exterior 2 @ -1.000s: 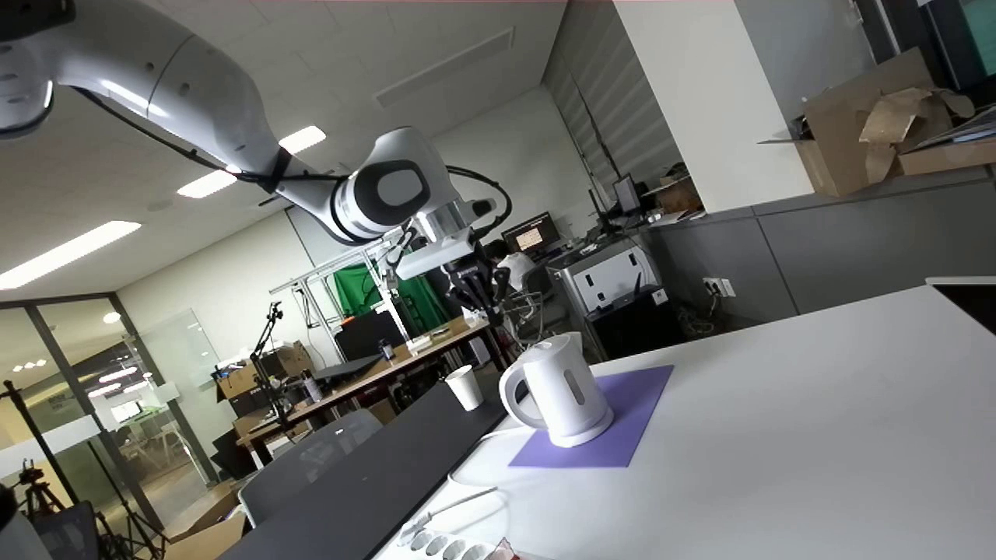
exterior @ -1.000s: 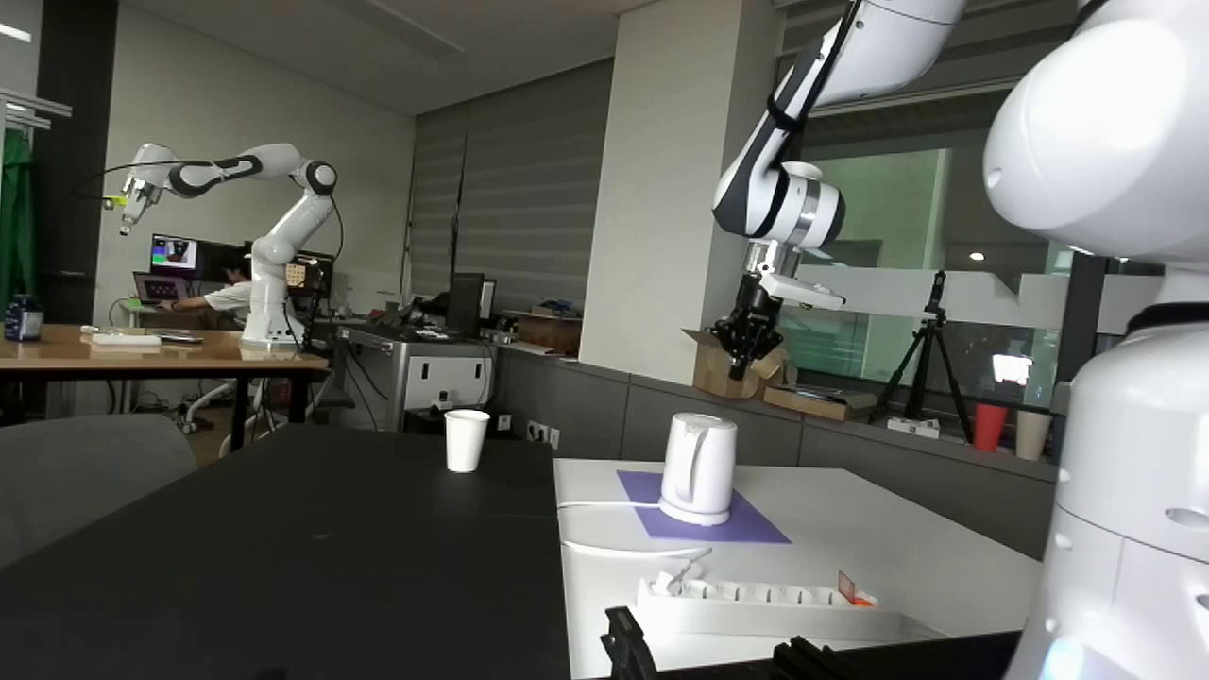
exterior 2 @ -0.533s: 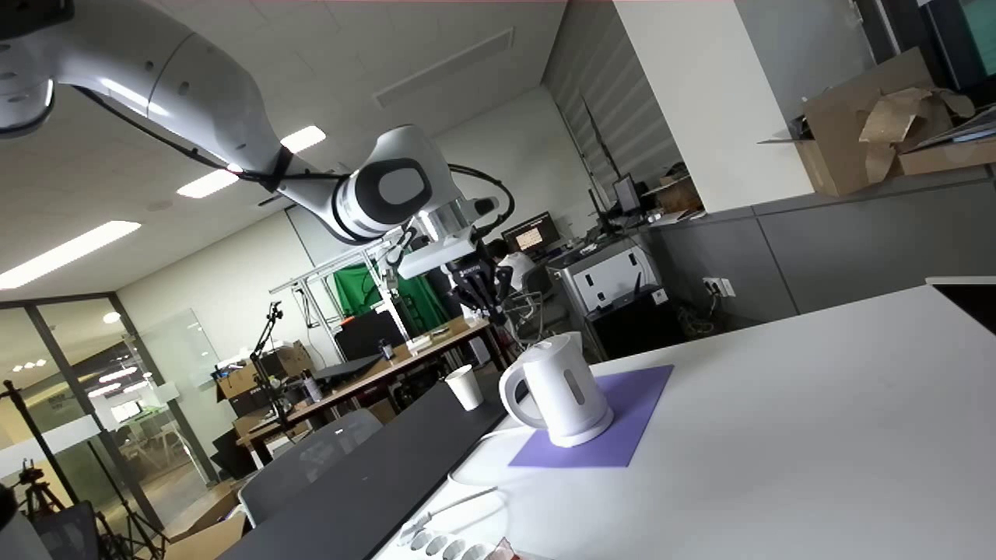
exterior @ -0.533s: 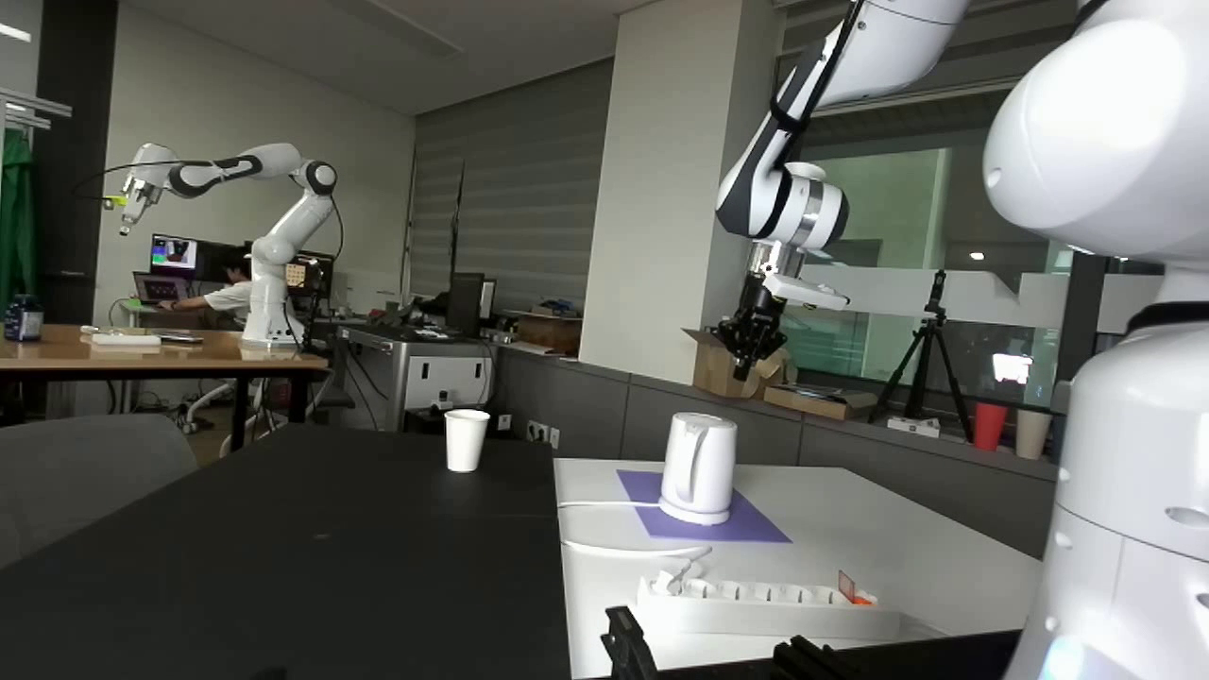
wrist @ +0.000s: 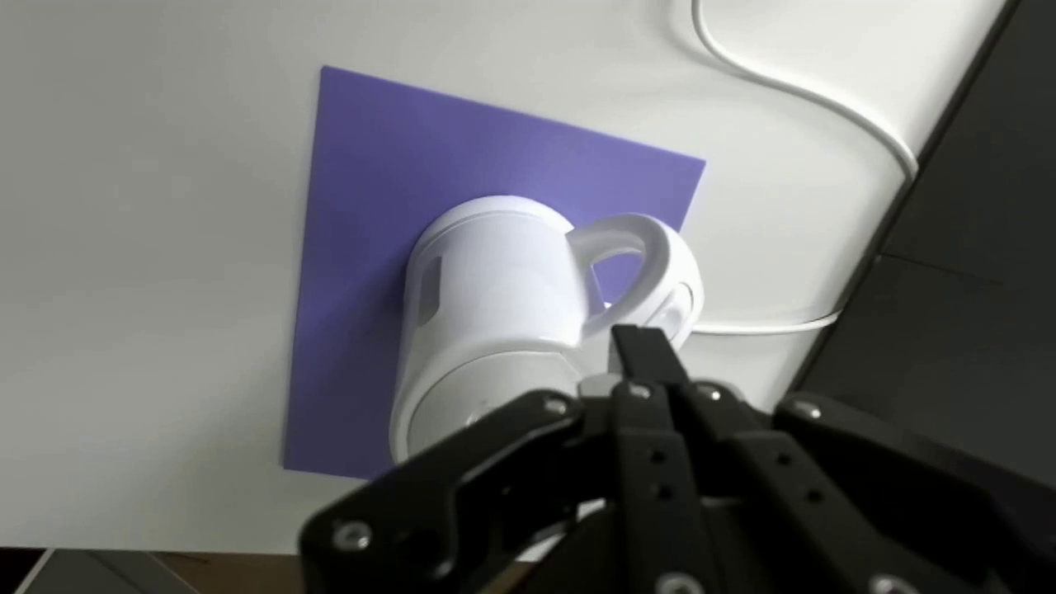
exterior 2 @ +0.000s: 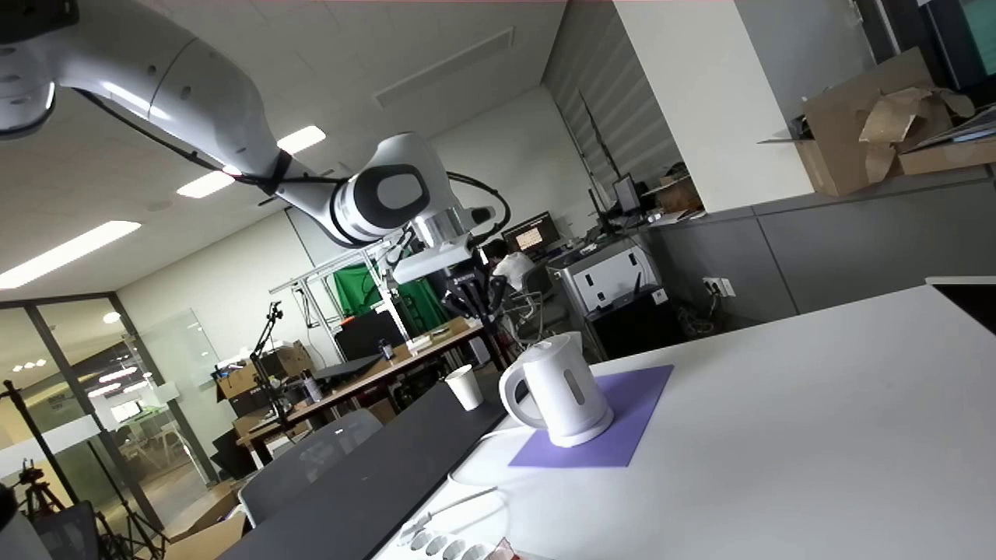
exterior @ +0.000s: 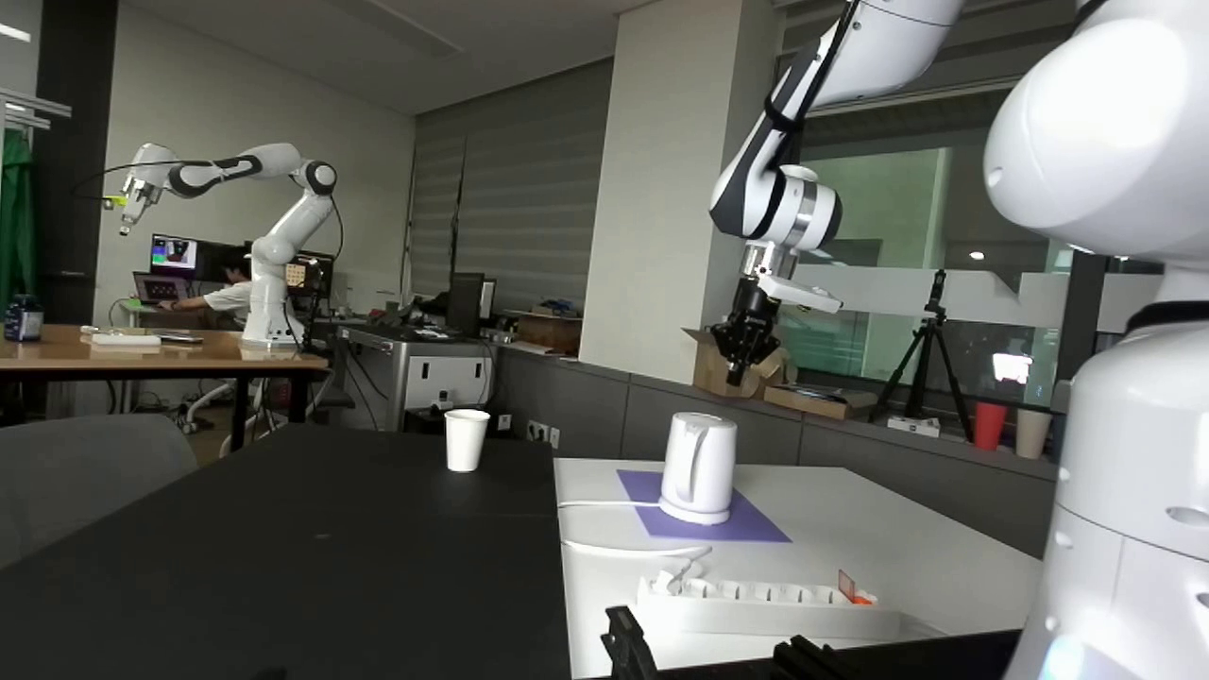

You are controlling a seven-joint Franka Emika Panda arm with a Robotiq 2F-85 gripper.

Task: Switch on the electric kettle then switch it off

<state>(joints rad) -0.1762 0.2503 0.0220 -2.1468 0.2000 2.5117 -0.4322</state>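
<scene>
The kettle [exterior: 704, 469] stands on a purple mat [exterior: 746, 525]; in an exterior view the gripper [exterior: 736, 372], closed on nothing, hangs apart at its one o'clock. Neither switching can be confirmed; both may remain.

Your rounded arm [exterior: 883, 57] is glossy white, with dark joint rings [exterior: 1181, 314], a silver wrist collar [exterior 2: 442, 227] and a strapped black cable [exterior 2: 311, 179]; silver screws [wrist: 353, 536] stud your black hand [wrist: 650, 348].

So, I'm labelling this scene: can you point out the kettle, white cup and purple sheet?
Kettle [wrist: 499, 289]: wrist view, side of its body.
White cup [exterior: 465, 444]: an exterior view, outer wall.
Purple sheet [wrist: 462, 148]: wrist view, its upper part.
</scene>
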